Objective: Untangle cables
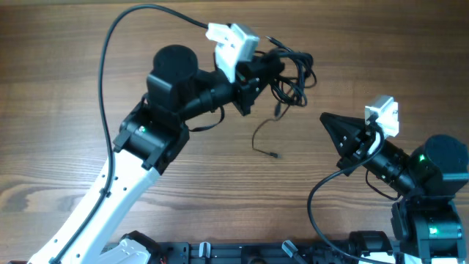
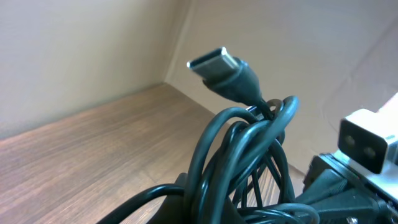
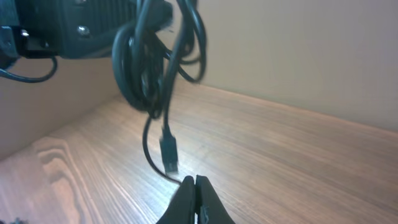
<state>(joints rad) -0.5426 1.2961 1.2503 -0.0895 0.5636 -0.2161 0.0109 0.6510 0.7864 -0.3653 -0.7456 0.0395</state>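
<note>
Across the wooden table (image 1: 73,44), the left arm (image 1: 172,81) reaches toward the far middle, and the right arm (image 1: 432,169) sits at the near right. The left gripper (image 1: 272,72) is clamped on the cables (image 1: 297,73), a dark bunch of loops spreading to the right of its fingers. The right gripper (image 1: 327,119) has its fingers pressed together on nothing. Its tip lies nearer and to the right of the bunch, apart from it. From the right wrist, the bunch hangs clear of the tabletop under the left gripper, with one tail dropping to a small plug (image 3: 169,155) just beyond the fingertips (image 3: 185,202). The overhead view flattens that height. Only the left wrist shows a flat metal-tipped plug (image 2: 214,65) sticking up over the loops.
</note>
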